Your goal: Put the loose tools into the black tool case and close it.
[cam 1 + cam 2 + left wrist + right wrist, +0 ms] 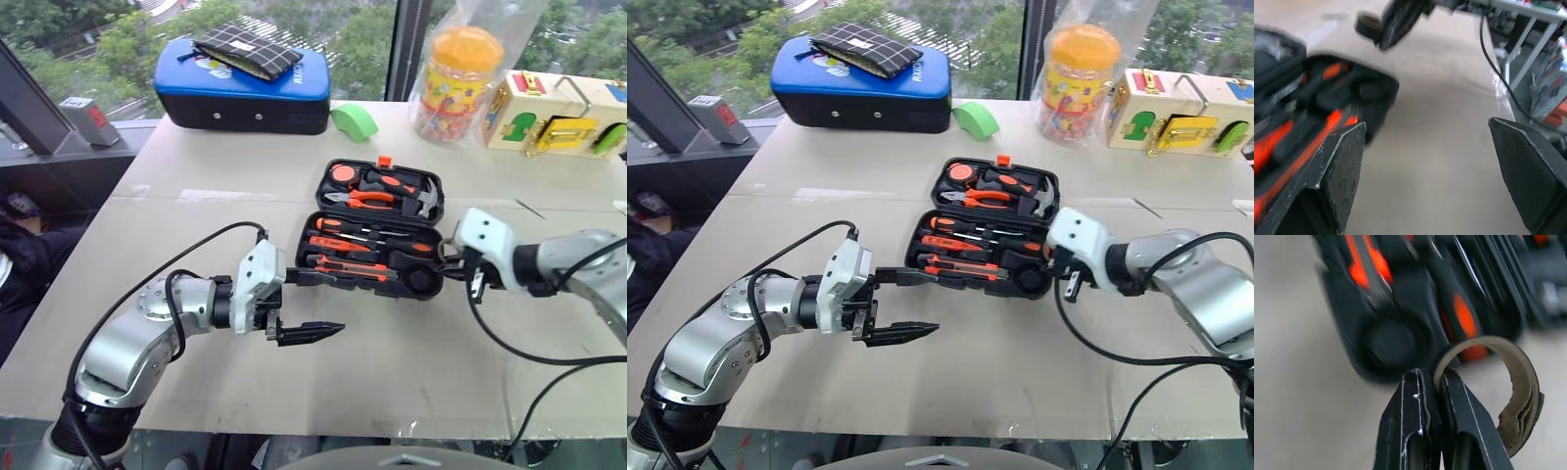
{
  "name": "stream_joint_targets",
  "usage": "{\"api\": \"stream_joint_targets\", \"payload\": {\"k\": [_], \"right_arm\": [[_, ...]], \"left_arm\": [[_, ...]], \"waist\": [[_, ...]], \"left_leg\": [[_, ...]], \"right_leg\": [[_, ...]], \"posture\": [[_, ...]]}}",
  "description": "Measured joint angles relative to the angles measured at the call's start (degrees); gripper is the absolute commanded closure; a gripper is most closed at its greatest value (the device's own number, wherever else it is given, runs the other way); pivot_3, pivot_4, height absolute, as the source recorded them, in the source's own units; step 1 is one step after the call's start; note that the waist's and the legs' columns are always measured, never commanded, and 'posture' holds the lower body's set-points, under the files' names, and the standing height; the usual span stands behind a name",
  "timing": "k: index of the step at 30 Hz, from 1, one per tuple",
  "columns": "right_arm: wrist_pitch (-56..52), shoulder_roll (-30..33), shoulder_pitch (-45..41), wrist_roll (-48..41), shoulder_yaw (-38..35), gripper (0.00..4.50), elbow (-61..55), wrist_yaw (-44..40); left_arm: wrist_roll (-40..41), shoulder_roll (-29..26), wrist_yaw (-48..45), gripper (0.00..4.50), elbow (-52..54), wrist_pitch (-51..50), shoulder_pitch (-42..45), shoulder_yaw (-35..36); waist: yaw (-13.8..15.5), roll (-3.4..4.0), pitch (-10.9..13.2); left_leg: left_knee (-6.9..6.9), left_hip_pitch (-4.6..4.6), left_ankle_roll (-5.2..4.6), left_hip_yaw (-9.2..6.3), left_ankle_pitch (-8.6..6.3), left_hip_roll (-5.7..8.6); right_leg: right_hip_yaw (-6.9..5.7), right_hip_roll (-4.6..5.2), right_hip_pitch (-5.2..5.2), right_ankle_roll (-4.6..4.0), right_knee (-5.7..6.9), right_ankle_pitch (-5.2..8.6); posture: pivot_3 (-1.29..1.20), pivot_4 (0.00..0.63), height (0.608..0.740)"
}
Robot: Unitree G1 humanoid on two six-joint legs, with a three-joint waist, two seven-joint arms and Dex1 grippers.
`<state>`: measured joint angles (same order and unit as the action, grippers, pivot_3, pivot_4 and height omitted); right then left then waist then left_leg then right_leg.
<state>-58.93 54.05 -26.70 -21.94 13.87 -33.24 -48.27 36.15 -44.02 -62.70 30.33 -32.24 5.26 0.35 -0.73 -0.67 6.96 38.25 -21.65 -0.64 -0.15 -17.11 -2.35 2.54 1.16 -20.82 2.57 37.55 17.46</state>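
Note:
The black tool case (pixel 325 181) lies open at mid-table, with orange-and-black screwdrivers (pixel 355 244) and a utility knife (pixel 345 270) in the recesses of its near half. Pliers (pixel 367 199) and a hammer sit in the far half. My right gripper (pixel 1432 379) is shut on the rim of the small dark tape ring (pixel 1520 382), just off the case's right front corner and beside a round recess (pixel 1391 340). At the case's left front corner my left gripper (pixel 333 304) is open and holds nothing, its upper finger against the case's edge.
At the back left lies a blue-topped case (pixel 240 83) with a checked pouch on it. A green arch-shaped block, a bagged jar with an orange lid (pixel 458 78) and a wooden latch box (pixel 558 113) stand along the back. Bare table runs in front of the case.

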Motion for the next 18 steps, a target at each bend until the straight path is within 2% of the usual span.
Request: {"api": "stream_joint_targets", "payload": {"k": [2, 6, 18], "right_arm": [[-0.8, -2.3, -3.2, 1.9, 6.3, 4.44, 0.1, 0.4], [-0.3, -2.6, -5.2, 5.4, 13.2, 4.44, 2.6, 0.1], [-0.8, -2.7, -8.1, 6.4, 15.7, 4.44, 6.0, -4.8]], "left_arm": [[0.2, -1.3, -1.0, 0.42, 0.1, 0.9, -2.7, 2.0], [0.6, -1.7, -1.8, 0.42, 0.1, 2.8, -5.7, 4.8], [-1.1, -1.8, -1.8, 0.42, -0.6, 8.1, -12.0, 7.4]], "waist": [[0.3, 0.0, 0.1], [0.5, 0.01, 0.1], [0.0, 0.0, 0.1]], "left_leg": [[0.0, -0.05, 0.01, -0.09, 0.0, 0.1], [0.0, -0.13, 0.01, -0.08, 0.0, 0.23], [-0.23, -0.09, 0.0, -0.16, 0.0, 0.2]], "right_leg": [[-0.1, 0.41, -0.03, 0.0, -0.04, 0.0], [-0.22, 0.66, -0.01, 0.01, -0.22, 0.0], [-0.34, 0.66, 0.02, 0.01, -0.36, 0.0]], "posture": [[0.0, 0.15, 0.74], [0.0, 0.15, 0.74], [0.0, 0.15, 0.74]]}}
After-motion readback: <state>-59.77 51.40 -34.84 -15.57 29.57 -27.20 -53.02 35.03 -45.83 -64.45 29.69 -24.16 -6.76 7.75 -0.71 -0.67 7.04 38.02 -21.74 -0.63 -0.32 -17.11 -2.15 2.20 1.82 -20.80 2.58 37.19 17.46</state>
